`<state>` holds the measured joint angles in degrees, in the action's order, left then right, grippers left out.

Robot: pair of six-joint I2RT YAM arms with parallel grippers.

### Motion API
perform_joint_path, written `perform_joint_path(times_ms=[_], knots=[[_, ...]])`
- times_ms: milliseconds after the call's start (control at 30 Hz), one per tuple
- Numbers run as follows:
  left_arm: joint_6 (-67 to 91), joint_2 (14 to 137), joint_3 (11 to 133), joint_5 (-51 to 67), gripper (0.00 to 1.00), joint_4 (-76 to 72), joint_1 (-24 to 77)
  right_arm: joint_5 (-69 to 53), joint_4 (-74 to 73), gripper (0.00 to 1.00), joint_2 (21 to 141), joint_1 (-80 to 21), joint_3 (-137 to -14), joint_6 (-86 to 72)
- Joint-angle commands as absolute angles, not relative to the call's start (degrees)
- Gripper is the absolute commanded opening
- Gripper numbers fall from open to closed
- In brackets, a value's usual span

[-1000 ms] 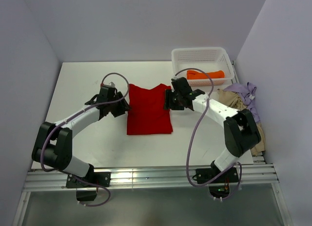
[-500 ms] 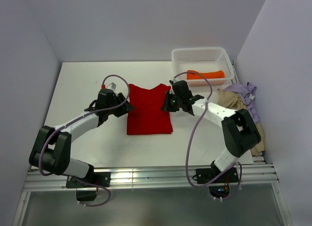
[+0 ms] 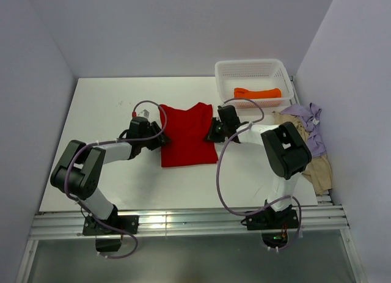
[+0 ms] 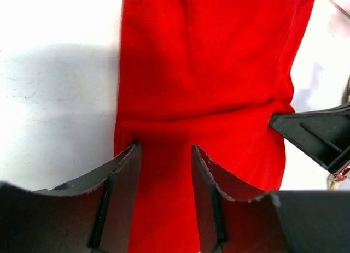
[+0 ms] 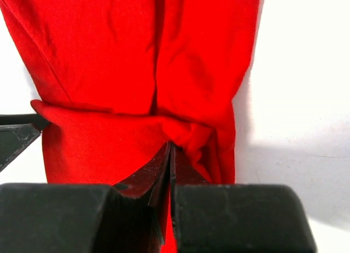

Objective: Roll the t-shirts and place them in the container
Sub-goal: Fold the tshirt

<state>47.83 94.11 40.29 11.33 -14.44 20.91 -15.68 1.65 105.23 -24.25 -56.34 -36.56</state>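
A red t-shirt lies folded into a tall strip mid-table, with a raised crease running across it between the two grippers. My left gripper is low at the shirt's left edge. In the left wrist view its fingers stand apart over the red cloth, open. My right gripper sits at the right edge. The right wrist view shows my right gripper shut on a bunched fold of the red t-shirt. An orange t-shirt lies in the basket.
The white mesh basket stands at the back right. A beige t-shirt and a lavender one are heaped along the table's right edge. Grey walls close in left, right and back.
My right gripper has closed onto the shirt's right edge. Both grippers have dropped low against the shirt's sides, and a crease has formed across the cloth.
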Motion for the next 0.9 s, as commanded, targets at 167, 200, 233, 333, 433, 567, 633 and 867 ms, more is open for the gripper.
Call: perform_joint_path(times_ms=[167,200,233,333,433,567,633,867], knots=[[46.14,79.13,37.45,0.63,0.75,-11.08,24.07,-10.65,7.82,0.17,89.95,-24.26,-46.96,-34.37],[46.14,77.36,35.88,-1.65,0.92,-10.55,24.52,-9.24,8.52,0.17,88.26,-24.61,-45.8,-34.28],[46.14,74.04,34.73,-2.37,0.98,-10.72,24.87,-8.1,8.87,0.22,86.24,-25.31,-44.57,-34.1],[47.89,67.44,29.28,-3.34,0.99,-13.18,25.31,-4.06,10.81,0.29,80.08,-27.67,-39.91,-33.84],[51.67,61.81,23.92,-7.2,0.99,-13.53,25.31,3.67,14.84,0.36,74.02,-32.23,-33.24,-34.1],[53.35,58.1,18.91,-7.91,0.99,-14.67,25.22,11.51,22.66,0.47,65.49,-37.69,-20.43,-36.03],[52.39,55.3,16.27,-6.51,0.97,-15.99,25.31,13.53,26.18,0.52,61.8,-38.76,-17.24,-36.12],[46.85,46.59,7.39,-3.7,0.99,-24.07,28.47,16.35,28.74,0.78,59.32,-41.75,-11.69,-32.35]])
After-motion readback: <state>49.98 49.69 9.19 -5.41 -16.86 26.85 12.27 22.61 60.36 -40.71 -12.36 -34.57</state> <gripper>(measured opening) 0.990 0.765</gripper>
